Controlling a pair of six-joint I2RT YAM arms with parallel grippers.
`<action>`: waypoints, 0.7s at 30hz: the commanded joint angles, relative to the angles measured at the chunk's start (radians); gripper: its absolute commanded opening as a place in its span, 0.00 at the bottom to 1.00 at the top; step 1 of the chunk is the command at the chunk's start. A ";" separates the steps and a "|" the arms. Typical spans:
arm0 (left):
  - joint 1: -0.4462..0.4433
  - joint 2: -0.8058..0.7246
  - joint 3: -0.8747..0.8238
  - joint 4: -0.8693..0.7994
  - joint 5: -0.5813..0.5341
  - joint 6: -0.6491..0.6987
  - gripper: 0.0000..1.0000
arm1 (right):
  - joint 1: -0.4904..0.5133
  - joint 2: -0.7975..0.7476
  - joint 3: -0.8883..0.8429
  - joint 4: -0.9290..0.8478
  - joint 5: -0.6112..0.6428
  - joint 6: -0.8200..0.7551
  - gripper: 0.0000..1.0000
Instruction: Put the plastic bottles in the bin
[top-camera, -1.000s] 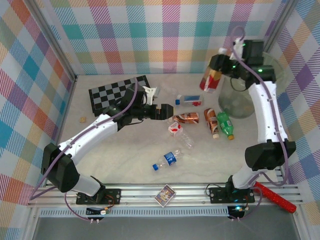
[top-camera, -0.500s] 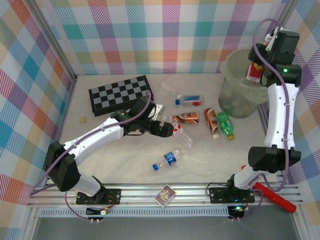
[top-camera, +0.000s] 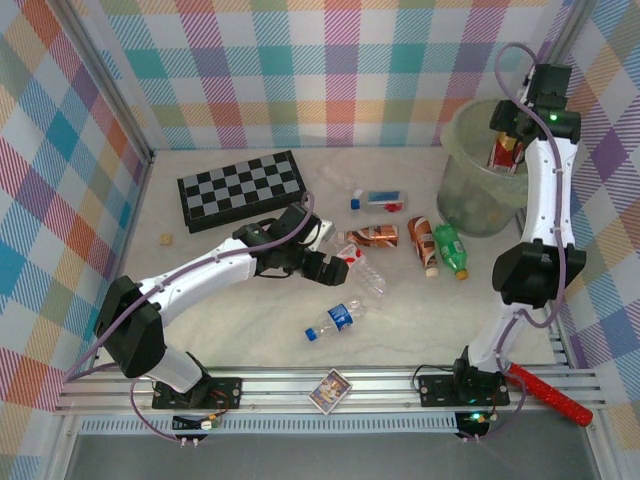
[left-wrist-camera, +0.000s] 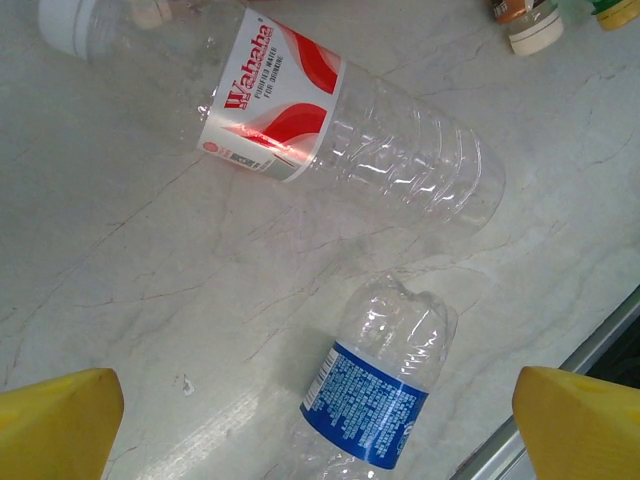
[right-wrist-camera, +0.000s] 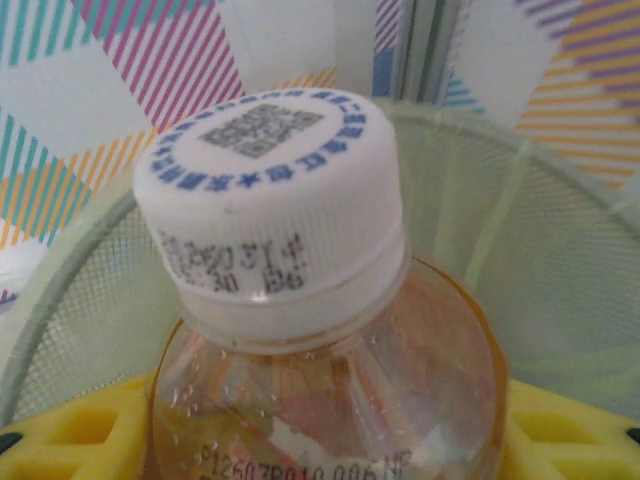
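The right gripper (top-camera: 507, 140) is clenched on a white-capped amber bottle (right-wrist-camera: 300, 300) and holds it upright over the open mouth of the pale-green bin (top-camera: 452, 128), which stands at the far right corner of the table. A second ago that bottle hung left of the bin, outside its rim. Half a second ago it was already over the bin's mouth, and now the arm stands straighter, with the bottle inside the rim's outline. The right wrist view has the bin's wall (right-wrist-camera: 560, 200) curving behind the cap and yellow fingers (right-wrist-camera: 70, 430) on either side of the bottle's shoulder. The left gripper (top-camera: 330, 268) is spread wide and holds nothing. A second ago it was beside the copper-labelled bottle (top-camera: 372, 235). It has since come toward the near edge and now sits just left of the clear Wahaha bottle (left-wrist-camera: 340, 130), which has a red and white label. Its yellow fingers (left-wrist-camera: 60, 420) stand at the two lower corners of the left wrist view, with a crushed blue-labelled bottle (left-wrist-camera: 375, 395) lying between them and the Wahaha bottle lying beyond. The bottles on the table have not shifted: a brown bottle (top-camera: 423, 243) and a green bottle (top-camera: 452, 250) lie side by side near the bin. A clear bottle with a blue label (top-camera: 378, 199) lies farther back.
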 joint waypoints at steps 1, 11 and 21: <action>-0.011 0.003 -0.012 -0.029 -0.015 0.017 0.99 | -0.004 0.041 0.065 -0.062 -0.086 0.056 0.58; -0.013 -0.003 -0.016 -0.049 -0.002 0.036 0.98 | -0.004 0.210 0.125 -0.081 -0.264 0.139 0.61; -0.026 0.007 -0.030 -0.107 0.032 0.091 0.98 | -0.012 0.302 0.193 -0.145 -0.308 0.180 0.84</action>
